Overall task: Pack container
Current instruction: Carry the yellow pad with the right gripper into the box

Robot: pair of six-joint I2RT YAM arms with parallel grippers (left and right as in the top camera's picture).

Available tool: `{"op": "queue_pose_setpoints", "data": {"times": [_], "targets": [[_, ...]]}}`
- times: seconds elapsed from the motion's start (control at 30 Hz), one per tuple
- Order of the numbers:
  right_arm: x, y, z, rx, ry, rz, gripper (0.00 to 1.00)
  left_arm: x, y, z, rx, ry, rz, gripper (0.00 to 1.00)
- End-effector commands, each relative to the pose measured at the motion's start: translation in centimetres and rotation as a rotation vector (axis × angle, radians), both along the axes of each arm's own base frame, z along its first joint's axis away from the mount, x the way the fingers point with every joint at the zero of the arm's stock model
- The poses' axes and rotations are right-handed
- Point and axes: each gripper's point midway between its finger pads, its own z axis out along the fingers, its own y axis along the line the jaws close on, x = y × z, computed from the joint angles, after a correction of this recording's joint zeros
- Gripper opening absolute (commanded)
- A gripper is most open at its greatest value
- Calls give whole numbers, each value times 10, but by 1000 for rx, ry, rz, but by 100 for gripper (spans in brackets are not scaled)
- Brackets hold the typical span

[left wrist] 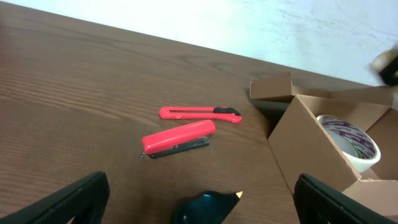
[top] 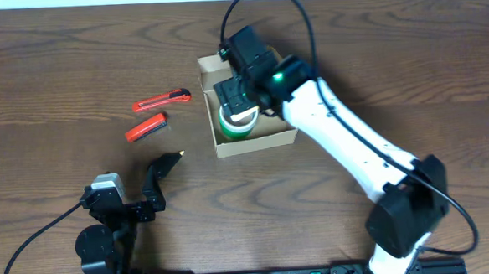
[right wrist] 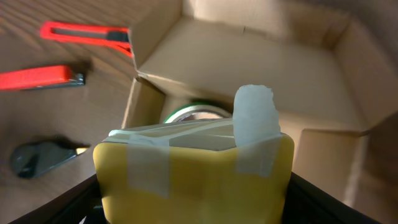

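The brown cardboard container (top: 253,143) stands open at mid-table, with its flap lid at the back; it also shows in the left wrist view (left wrist: 305,143) and the right wrist view (right wrist: 249,56). A white tape roll with green print (top: 237,122) lies inside it (left wrist: 351,142). My right gripper (top: 241,95) is over the container, shut on a yellow tape roll (right wrist: 193,168) patched with pale tape strips, held just above the roll inside. My left gripper (left wrist: 202,185) is open and empty, raised near the table's front left (top: 147,197).
A red utility knife (top: 162,99) and a red stapler (top: 146,126) lie left of the container. A dark object with a yellow tip (top: 169,162) lies on the table beyond my left fingers (left wrist: 208,205).
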Motion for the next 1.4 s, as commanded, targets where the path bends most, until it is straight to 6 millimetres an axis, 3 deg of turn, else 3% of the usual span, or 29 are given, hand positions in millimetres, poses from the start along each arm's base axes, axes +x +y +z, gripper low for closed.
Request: {"op": "queue_pose_setpoints", "data": {"times": [0.0, 0.3, 0.57, 0.87, 1.0, 1.13, 1.27, 1.37], "targets": [[6, -4, -20, -43, 2, -126, 77, 0, 2, -12, 16, 22, 6, 95], [12, -1, -47, -46, 42, -174, 78, 0, 2, -12, 17, 22, 5, 95], [12, 3, -55, -39, 56, -171, 77, 0, 2, -12, 16, 22, 5, 95], [7, 11, -53, 0, 82, -147, 90, 0, 2, -12, 17, 22, 5, 95], [11, 13, -35, 27, 52, -147, 91, 0, 2, -12, 17, 22, 6, 95], [15, 16, 2, 59, -14, -108, 93, 0, 2, -12, 16, 22, 5, 95], [17, 10, 58, 58, -128, -40, 98, 0, 2, -12, 17, 22, 6, 95], [20, -12, 99, 31, -226, -45, 99, 0, 2, -12, 16, 22, 6, 95]]}}
